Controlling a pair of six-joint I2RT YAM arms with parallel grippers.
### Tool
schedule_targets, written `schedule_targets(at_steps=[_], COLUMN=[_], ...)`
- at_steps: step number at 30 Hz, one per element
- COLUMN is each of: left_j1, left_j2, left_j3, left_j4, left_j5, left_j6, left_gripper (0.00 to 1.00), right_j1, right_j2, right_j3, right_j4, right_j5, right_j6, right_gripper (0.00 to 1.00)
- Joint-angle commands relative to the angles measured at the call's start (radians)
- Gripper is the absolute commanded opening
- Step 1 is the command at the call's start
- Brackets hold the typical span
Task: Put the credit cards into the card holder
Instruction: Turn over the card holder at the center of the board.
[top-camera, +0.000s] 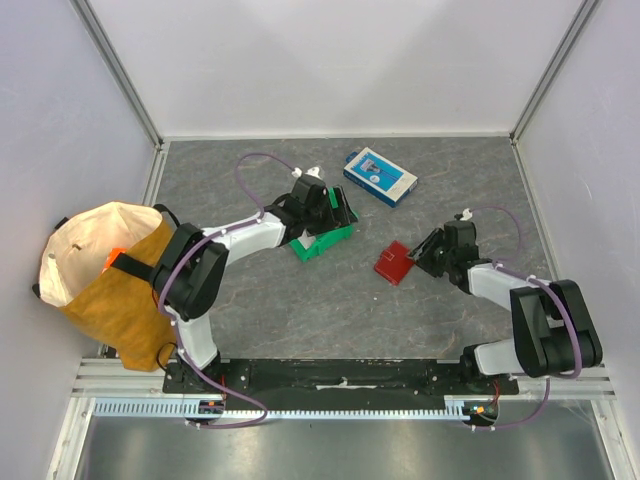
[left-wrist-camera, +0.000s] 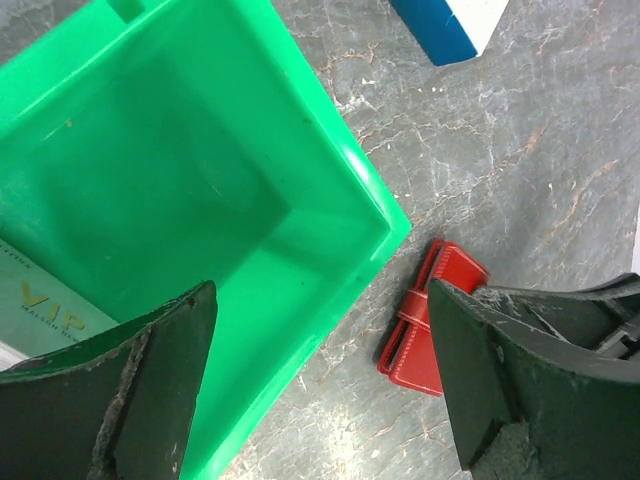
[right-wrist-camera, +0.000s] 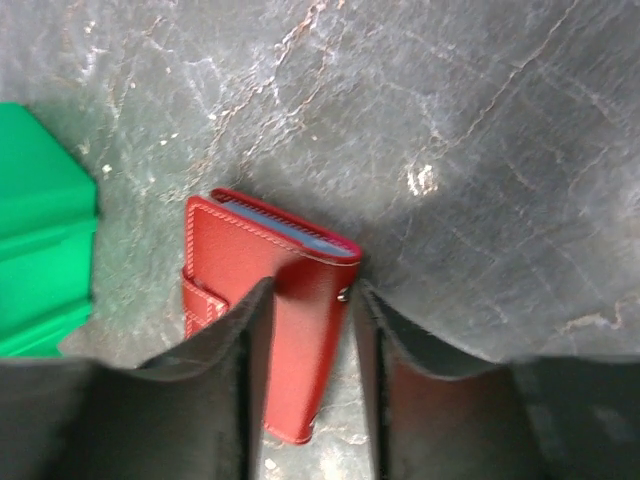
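The card holder (right-wrist-camera: 250, 260) sits between the fingers of the right gripper (right-wrist-camera: 312, 300), lower centre; I cannot tell if it is pinched. The left gripper (left-wrist-camera: 320, 300) gapes over the green bin (left-wrist-camera: 345, 150).

Both forearms angle toward the middle, the left gripper (left-wrist-camera: 320, 295) spread wide, the right gripper (right-wrist-camera: 312, 290) closing on the card holder (right-wrist-camera: 250, 250).

Left arm (top-camera: 245, 235) and right arm (top-camera: 497, 281) are each wearing white link shells between bulky black joint housings behind the claw. A thin purple cable (top-camera: 238, 178) is looping from just behind each claw back along the links. Left gripper (left-wrist-camera: 320, 295) and right gripper (right-wrist-camera: 312, 290) are showing matte black, wedge-shaped fingers (left-wrist-camera: 165, 390) with scuffed, pale-flecked edges.
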Motion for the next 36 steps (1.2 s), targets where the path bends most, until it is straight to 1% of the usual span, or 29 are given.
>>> schedule_targets(at_steps=[1,3,4,6,10,13,14,15,16,17,19,20,22,25,26,29,32,36], left_j1=[-0.002,-0.003,-0.002,-0.002,-0.002,-0.002,-0.003,-0.008,-0.014,-0.020,-0.026,-0.026,-0.026,-0.028,-0.026,-0.029,-0.025,-0.008], left_j2=[-0.106,-0.130,-0.137,-0.153,-0.195,-0.258,-0.292,-0.335,-0.372,-0.401,-0.462,-0.494,-0.556,-0.642,-0.665,-0.726,-0.775,-0.841], left_j3=[0.042,0.037,0.037,0.040,0.020,-0.007,-0.018,-0.047,-0.067,-0.090,-0.131,-0.151,-0.200,-0.266,-0.283,-0.334,-0.342,-0.348], left_j4=[-0.032,-0.039,-0.043,-0.057,-0.072,-0.082,-0.086,-0.100,-0.102,-0.102,-0.121,-0.132,-0.155,-0.183,-0.190,-0.224,-0.305,-0.433], left_j5=[-0.049,-0.083,-0.086,-0.089,-0.100,-0.088,-0.076,-0.059,-0.059,-0.065,-0.094,-0.104,-0.134,-0.178,-0.189,-0.255,-0.342,-0.460], left_j6=[0.067,0.083,0.093,0.108,0.133,0.163,0.177,0.179,0.177,0.179,0.173,0.169,0.165,0.146,0.140,0.128,0.116,0.059], left_gripper=[0.92,0.93,0.93,0.94,0.95,0.95,0.95,0.95,0.95,0.95,0.95,0.95,0.95,0.95,0.95,0.95,0.96,0.98], right_j1=[0.012,0.018,0.019,0.019,0.029,0.048,0.059,0.097,0.125,0.150,0.228,0.243,0.306,0.415,0.453,0.585,0.761,0.953], right_j2=[0.088,0.105,0.111,0.117,0.079,-0.011,-0.072,-0.143,-0.189,-0.231,-0.285,-0.300,-0.312,-0.271,-0.245,-0.141,0.008,0.223], right_j3=[0.011,0.031,0.037,0.046,0.051,0.054,0.060,0.095,0.118,0.150,0.216,0.252,0.318,0.425,0.469,0.523,0.574,0.649], right_j4=[-0.066,-0.074,-0.077,-0.078,-0.080,-0.110,-0.183,-0.281,-0.337,-0.409,-0.533,-0.592,-0.696,-0.840,-0.901,-0.975,-1.069,-1.127], right_j5=[0.034,0.036,0.034,0.022,-0.036,-0.061,-0.032,0.049,0.112,0.210,0.406,0.450,0.612,0.827,0.870,0.941,1.053,1.081], right_j6=[-0.079,-0.111,-0.122,-0.142,-0.203,-0.234,-0.240,-0.258,-0.266,-0.266,-0.275,-0.281,-0.300,-0.342,-0.349,-0.332,-0.214,-0.067], right_gripper=[0.33,0.20,0.12,0.00,0.00,0.00,0.00,0.00,0.00,0.00,0.00,0.00,0.00,0.00,0.00,0.00,0.00,0.00])
